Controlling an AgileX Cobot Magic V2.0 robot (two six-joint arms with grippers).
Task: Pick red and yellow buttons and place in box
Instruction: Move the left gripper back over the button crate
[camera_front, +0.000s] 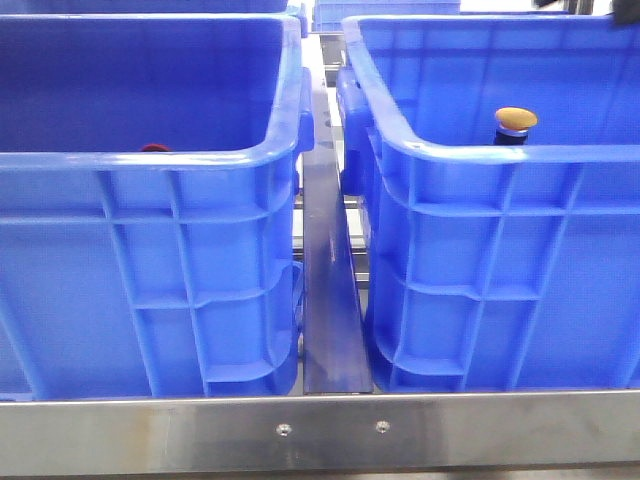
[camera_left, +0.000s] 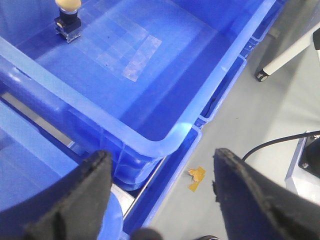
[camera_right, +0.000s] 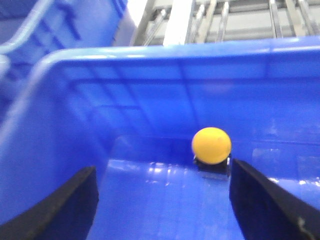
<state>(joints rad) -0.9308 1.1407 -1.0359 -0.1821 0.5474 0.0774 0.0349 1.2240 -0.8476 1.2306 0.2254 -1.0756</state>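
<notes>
The yellow button stands upright in the right crate; the near rim of the left crate nearly hides the red button. Both the left gripper and right gripper gape empty. Only the left wrist view shows orange tape scraps on the floor.

Probably a workshop: crates, steel frame.

1. The front view is bright and sharp, with the left crate shadowed darker inside than the right crate.
2. Glare streaks run along the metal rail.
3. The left wrist view is crisp on the crate floor, while its end effector is soft.
4. The right wrist view is blurred overall, and the yellow button has a hazy outline.
</notes>
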